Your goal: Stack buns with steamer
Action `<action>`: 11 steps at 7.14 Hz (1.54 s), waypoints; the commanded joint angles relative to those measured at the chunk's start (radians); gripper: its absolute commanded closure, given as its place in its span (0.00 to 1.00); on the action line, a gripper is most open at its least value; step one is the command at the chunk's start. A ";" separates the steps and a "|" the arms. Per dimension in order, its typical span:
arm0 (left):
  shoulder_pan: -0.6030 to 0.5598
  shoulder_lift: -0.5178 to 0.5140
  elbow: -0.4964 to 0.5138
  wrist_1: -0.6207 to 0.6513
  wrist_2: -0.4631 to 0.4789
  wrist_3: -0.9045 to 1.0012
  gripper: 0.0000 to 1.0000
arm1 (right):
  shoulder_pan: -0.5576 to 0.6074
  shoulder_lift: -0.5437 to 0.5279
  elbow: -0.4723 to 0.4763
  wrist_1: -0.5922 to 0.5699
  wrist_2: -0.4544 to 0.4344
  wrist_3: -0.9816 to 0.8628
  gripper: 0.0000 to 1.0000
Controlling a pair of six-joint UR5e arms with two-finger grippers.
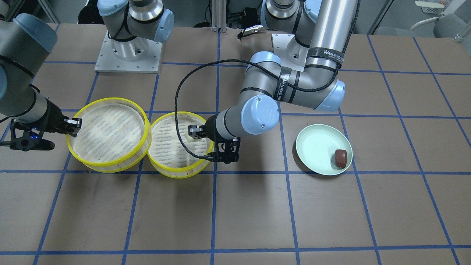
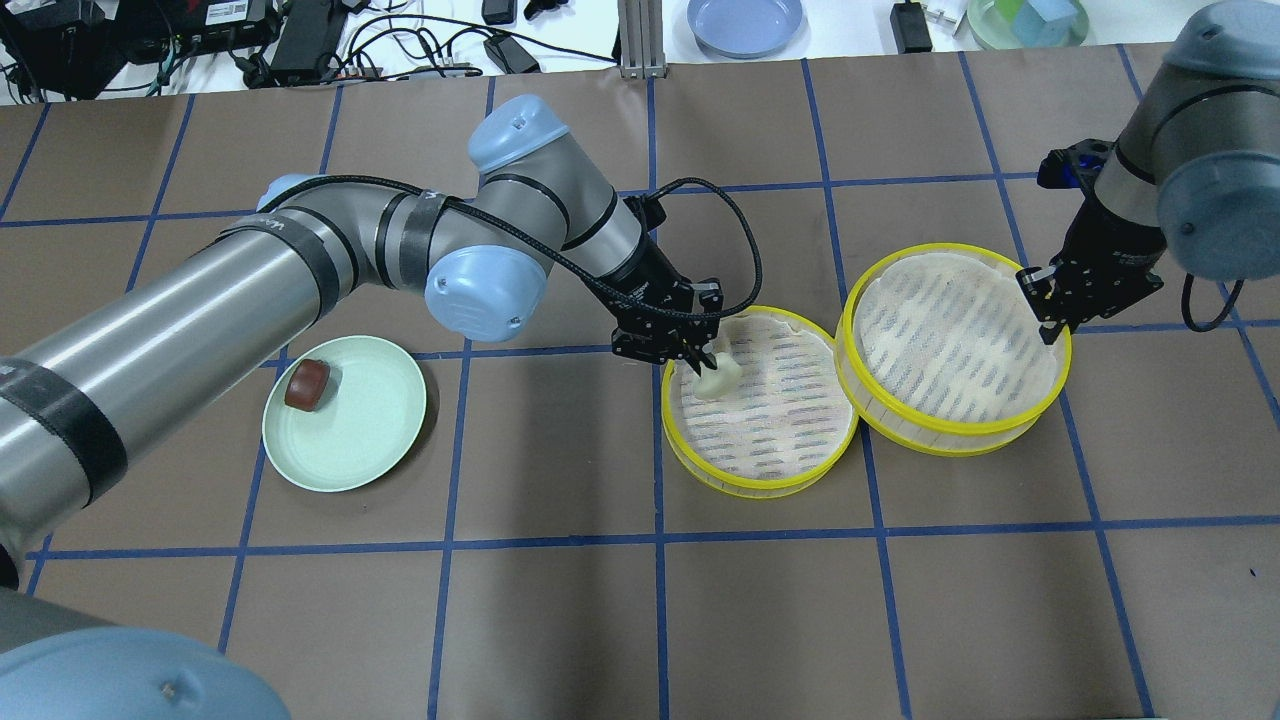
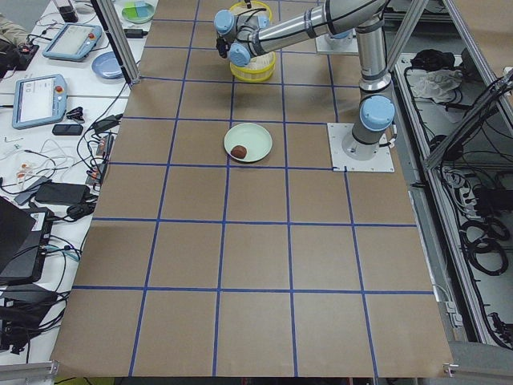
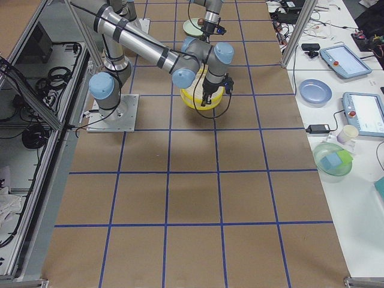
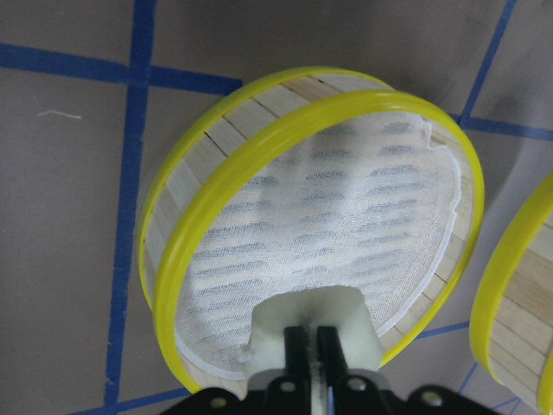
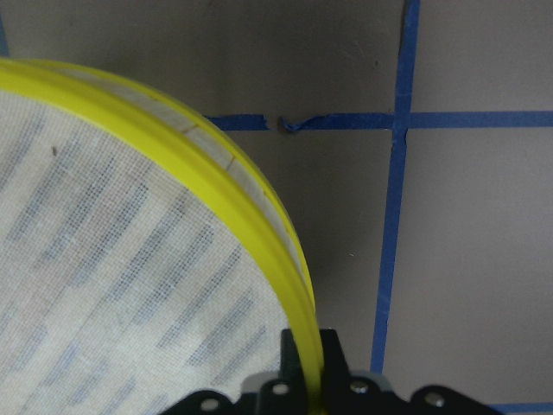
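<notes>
My left gripper [image 2: 705, 360] is shut on the pale cream bun [image 2: 718, 378] and holds it above the left part of a yellow-rimmed steamer tray [image 2: 760, 487], clear of its cloth lining. In the left wrist view the bun [image 5: 315, 324] sits between the fingers above the tray [image 5: 173, 277]. My right gripper [image 2: 1045, 310] is shut on the rim of a second steamer tray [image 2: 950, 425], held up off the table beside the first. The reddish-brown bun [image 2: 307, 385] lies on the mint-green plate [image 2: 370, 440] at the left.
The two trays [image 1: 176, 173] [image 1: 110, 162] are close but apart near the table's middle. My left arm's elbow and cable hang between the plate [image 1: 316, 147] and the trays. Blue tape lines grid the brown table. A blue dish [image 2: 745, 25] and cables lie beyond the far edge.
</notes>
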 commanded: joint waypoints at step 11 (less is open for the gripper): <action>0.489 0.199 0.035 -0.292 0.685 0.807 0.01 | 0.353 0.015 0.060 -0.181 0.028 0.217 1.00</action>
